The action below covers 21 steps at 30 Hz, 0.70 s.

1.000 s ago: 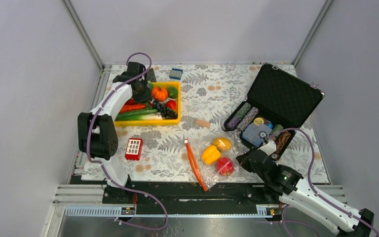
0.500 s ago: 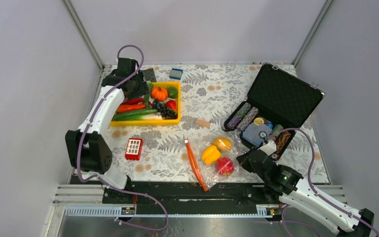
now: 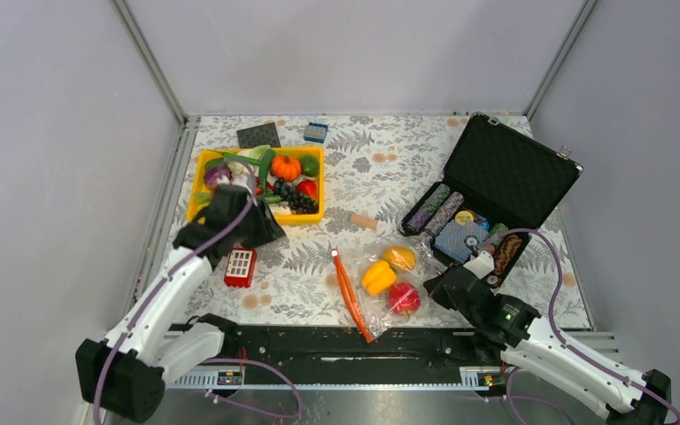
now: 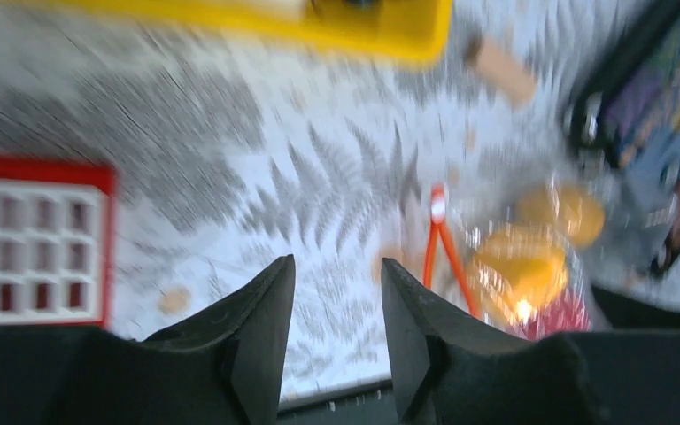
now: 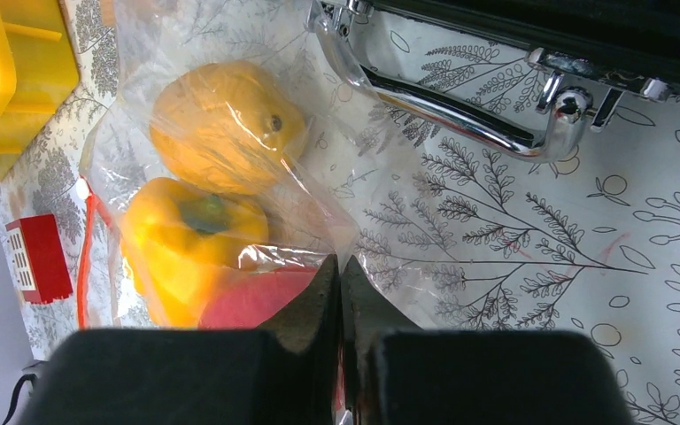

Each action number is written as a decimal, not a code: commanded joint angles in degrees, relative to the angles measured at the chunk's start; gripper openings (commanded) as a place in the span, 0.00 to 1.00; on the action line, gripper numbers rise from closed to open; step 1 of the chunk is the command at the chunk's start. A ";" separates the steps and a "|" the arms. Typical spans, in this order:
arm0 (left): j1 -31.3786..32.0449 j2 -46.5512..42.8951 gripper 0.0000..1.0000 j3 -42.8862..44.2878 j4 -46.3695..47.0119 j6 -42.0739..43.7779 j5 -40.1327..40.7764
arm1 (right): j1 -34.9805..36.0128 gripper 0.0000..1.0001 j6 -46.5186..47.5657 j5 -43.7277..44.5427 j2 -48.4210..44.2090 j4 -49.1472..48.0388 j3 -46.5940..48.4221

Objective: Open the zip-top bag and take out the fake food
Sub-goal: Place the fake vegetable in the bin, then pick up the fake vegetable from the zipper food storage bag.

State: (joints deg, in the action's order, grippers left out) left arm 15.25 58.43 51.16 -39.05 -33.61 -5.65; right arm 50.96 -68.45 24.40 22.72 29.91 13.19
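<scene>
The soft, slippery zip-top bag [image 5: 310, 190] is pinched by the right gripper [image 5: 341, 266]; its red strip [image 3: 347, 297] should be taken by the released left gripper [image 4: 336, 263].

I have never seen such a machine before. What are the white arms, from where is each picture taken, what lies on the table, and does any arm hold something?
These are two robot arms bolted at the near edge of a table. One picture looks down from above; the other two come from a camera on each wrist, so each shows its own fingers. On the table lie a yellow bin of toy vegetables, an open black case, a red block and a clear zip-top bag with a yellow pepper, a round yellow fruit and a red apple inside. The left fingers stand apart and hold nothing. The right fingers are shut, pinching the bag's edge.
</scene>
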 commanded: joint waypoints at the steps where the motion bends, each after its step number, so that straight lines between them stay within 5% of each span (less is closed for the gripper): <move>1: 10.65 -7.10 0.41 -11.02 7.40 -11.30 -1.73 | 0.15 0.00 -1.22 0.81 0.86 -1.14 0.68; 10: 26.83 -13.13 0.40 -28.03 24.02 -28.46 -0.76 | 0.18 0.00 -2.11 0.36 0.02 -1.21 0.50; 21: 37.88 -1.90 0.37 -29.48 38.69 -35.12 1.32 | 0.19 0.00 -2.58 -0.32 -0.12 -1.12 0.26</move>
State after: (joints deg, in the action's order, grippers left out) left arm 50.89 53.52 21.87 -10.33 -65.06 -5.85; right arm 50.96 -69.84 24.03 22.96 29.32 13.19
